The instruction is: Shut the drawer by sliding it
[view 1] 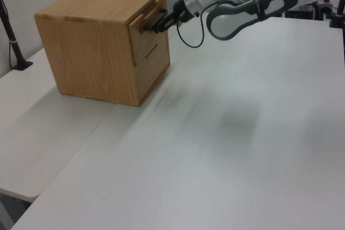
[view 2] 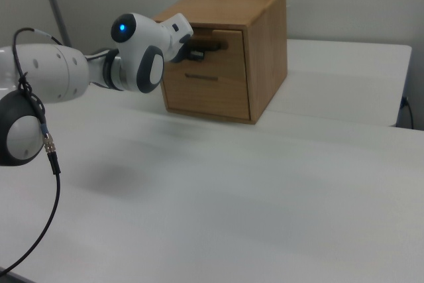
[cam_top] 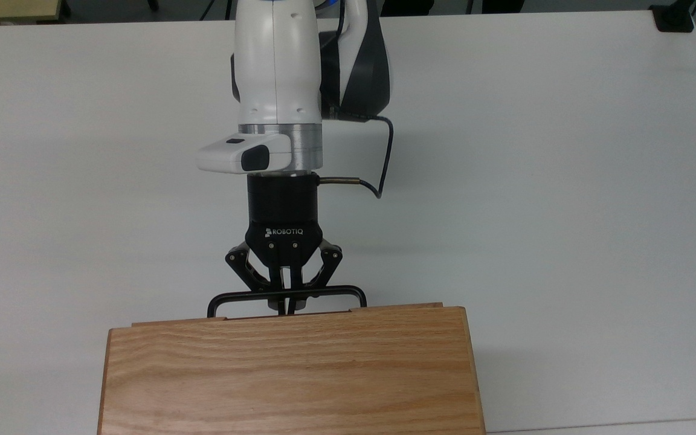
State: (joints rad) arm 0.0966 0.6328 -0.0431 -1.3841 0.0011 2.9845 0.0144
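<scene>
The drawer (cam_top: 396,306) sits pushed into the oak cabinet (cam_top: 287,374); just a thin strip of its front panel pokes past the cabinet top in the top view. Its black bar handle (cam_top: 330,292) stands out in front. My gripper (cam_top: 288,307) points at the panel on a downward slant, shut on the middle of the handle. In the left view the drawer front (view 1: 139,35) lies level with the cabinet face, with the gripper (view 1: 160,22) at its handle. The right view has the gripper (view 2: 197,52) against the upper drawer (view 2: 232,48).
The cabinet stands on a white table (cam_top: 565,181) with open surface on both sides. A second drawer front (view 1: 153,68) lies below the first. A black post (view 1: 13,41) stands at the left view's left. The arm's cable (cam_top: 384,157) loops beside the wrist.
</scene>
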